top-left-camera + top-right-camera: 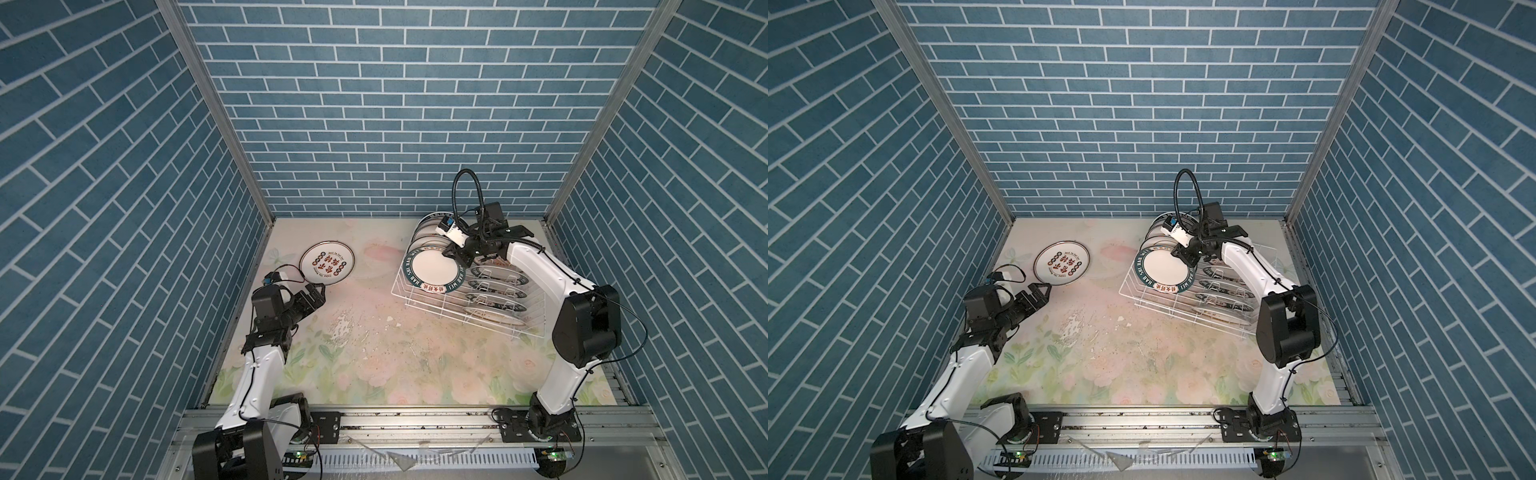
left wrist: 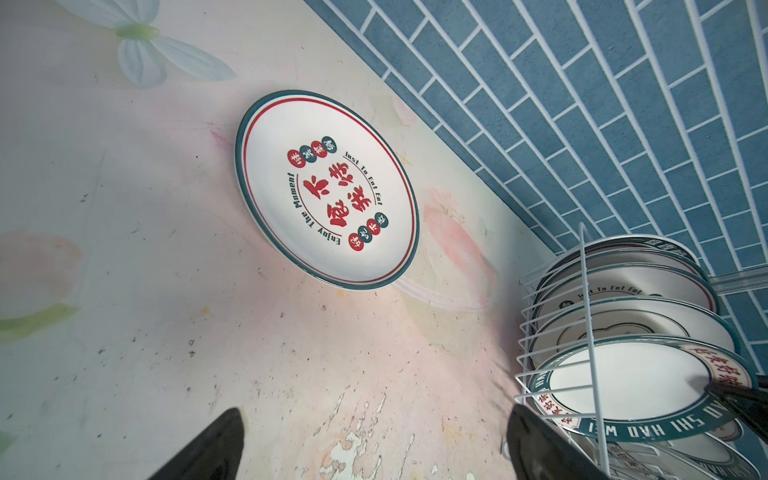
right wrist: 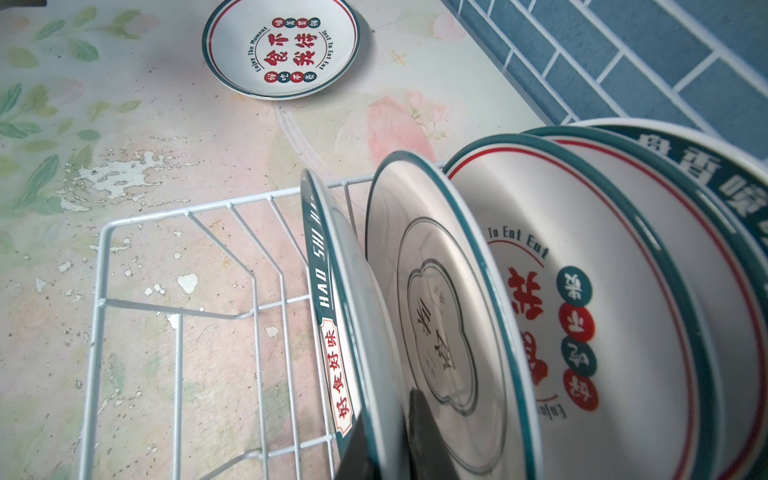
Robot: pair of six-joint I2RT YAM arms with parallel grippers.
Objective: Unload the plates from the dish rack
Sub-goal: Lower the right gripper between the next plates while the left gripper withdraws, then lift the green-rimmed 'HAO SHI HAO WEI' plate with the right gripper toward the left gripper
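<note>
"Where is the right gripper [image 1: 451, 252]?"

"At the dish rack [image 3: 187, 212]. Its fingers press on either face of the green-lettered plate [image 1: 430, 270], which stands on edge in the rack with the other plates [image 3: 582, 291] lined up behind it."

"And the left gripper [image 1: 314, 287]?"

"Its fingers are spread wide and hold nothing. It sits over the table [image 1: 374, 332], just beside the red-character plate [image 1: 327, 264] lying flat there."
</note>
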